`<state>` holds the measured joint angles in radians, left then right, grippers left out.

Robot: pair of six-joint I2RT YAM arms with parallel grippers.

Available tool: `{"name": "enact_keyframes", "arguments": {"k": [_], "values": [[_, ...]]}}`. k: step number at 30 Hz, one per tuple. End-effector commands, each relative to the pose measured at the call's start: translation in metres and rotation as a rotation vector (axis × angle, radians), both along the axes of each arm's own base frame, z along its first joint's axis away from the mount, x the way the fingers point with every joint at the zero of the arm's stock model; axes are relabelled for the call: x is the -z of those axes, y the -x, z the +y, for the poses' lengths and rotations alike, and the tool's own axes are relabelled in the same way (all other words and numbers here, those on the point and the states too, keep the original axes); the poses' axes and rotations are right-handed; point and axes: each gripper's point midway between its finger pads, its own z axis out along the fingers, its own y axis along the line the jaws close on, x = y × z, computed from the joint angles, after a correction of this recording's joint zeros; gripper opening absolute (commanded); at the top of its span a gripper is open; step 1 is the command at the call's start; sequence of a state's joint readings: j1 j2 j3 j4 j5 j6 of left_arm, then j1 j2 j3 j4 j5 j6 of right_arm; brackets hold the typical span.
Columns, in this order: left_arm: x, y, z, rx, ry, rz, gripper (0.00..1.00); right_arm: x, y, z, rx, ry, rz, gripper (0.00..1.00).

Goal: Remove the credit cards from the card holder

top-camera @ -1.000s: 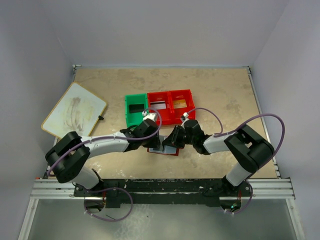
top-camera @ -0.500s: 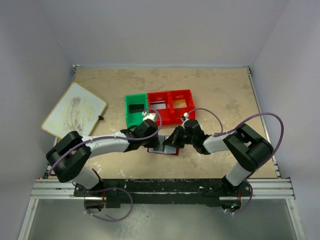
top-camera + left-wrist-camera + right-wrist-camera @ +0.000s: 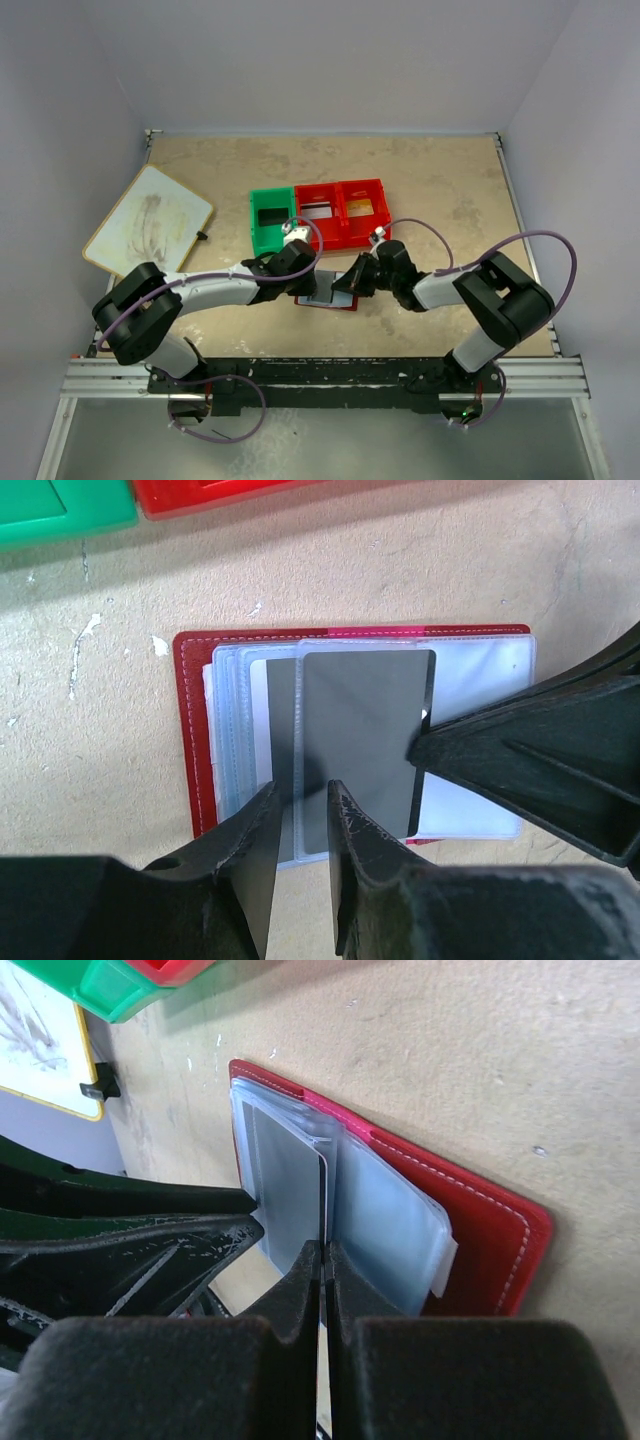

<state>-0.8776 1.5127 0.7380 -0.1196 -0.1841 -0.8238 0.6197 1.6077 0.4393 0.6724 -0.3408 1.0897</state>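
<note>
Two arms meet over the holder (image 3: 325, 300) in the top view. It lies open on the table (image 3: 450, 190), just in front of the bin (image 3: 340, 185). Left gripper (image 3: 300, 282) comes in from the left, right gripper (image 3: 345, 285) from the right, tips close together above the sleeves. Bin has a black card (image 3: 270, 215) in the green slot, a pale one (image 3: 317, 211) in the middle slot and a gold-brown one (image 3: 362, 207) in the right slot. White board (image 3: 148, 220) sits well apart at far left

Left wrist: holder (image 3: 190, 740) is flat, red cover down, clear sleeves (image 3: 470, 690) fanned on top. Grey card (image 3: 365, 740) lies across the middle of the stack. Left gripper (image 3: 302, 788) has its tips down on the near edge of the sleeves with a narrow slit between them. Sleeve edge runs through that slit, so can't tell if it's nipping a sleeve or only pressing down. Right gripper (image 3: 415, 748) tip is on the card's right edge. Green and red bin walls show along the top

Right wrist: right gripper (image 3: 322, 1250) is pressed together, pinching the grey card (image 3: 285, 1185) by its edge. The card's thin edge runs straight into the seam between the fingers. The card is partly among the sleeves (image 3: 385, 1215), raised off the right half of the holder (image 3: 480, 1230). Left gripper (image 3: 255, 1210) lies low at left, tips at the sleeve stack. Board (image 3: 35, 1050) and bin corner (image 3: 110, 995) are at upper left
</note>
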Motion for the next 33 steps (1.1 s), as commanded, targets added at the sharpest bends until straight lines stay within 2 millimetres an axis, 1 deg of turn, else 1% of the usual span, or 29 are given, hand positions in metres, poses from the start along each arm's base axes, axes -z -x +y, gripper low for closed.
{"name": "enact_keyframes", "arguments": {"k": [1, 7, 9, 12, 16, 22, 25, 29, 33], "values": [[0.017, 0.007, 0.020, -0.023, -0.094, 0.036, 0.23, -0.004, -0.002, -0.006, 0.012, -0.008, -0.013, 0.00], [0.015, 0.007, 0.016, -0.006, -0.076, 0.034, 0.22, -0.005, -0.002, -0.005, -0.001, -0.016, -0.013, 0.01], [0.015, 0.008, 0.014, 0.007, -0.065, 0.036, 0.21, -0.007, -0.002, -0.002, -0.014, -0.030, -0.023, 0.05], [0.016, 0.009, 0.013, 0.017, -0.069, 0.041, 0.17, -0.010, -0.002, 0.002, -0.032, -0.050, -0.027, 0.11], [0.017, 0.010, 0.014, 0.016, -0.079, 0.045, 0.10, -0.010, 0.000, 0.003, -0.034, -0.058, -0.022, 0.12], [0.020, 0.010, 0.018, 0.003, -0.095, 0.048, 0.07, -0.011, 0.002, 0.000, -0.019, -0.066, -0.022, 0.15], [0.019, 0.010, 0.018, 0.005, -0.096, 0.047, 0.05, -0.013, 0.002, 0.003, -0.038, -0.078, -0.029, 0.15], [0.020, 0.010, 0.017, 0.013, -0.097, 0.050, 0.04, -0.006, -0.002, 0.005, -0.050, -0.055, -0.028, 0.16], [0.021, 0.010, 0.017, 0.014, -0.099, 0.054, 0.04, -0.010, -0.002, 0.010, -0.068, -0.092, -0.038, 0.14]]}}
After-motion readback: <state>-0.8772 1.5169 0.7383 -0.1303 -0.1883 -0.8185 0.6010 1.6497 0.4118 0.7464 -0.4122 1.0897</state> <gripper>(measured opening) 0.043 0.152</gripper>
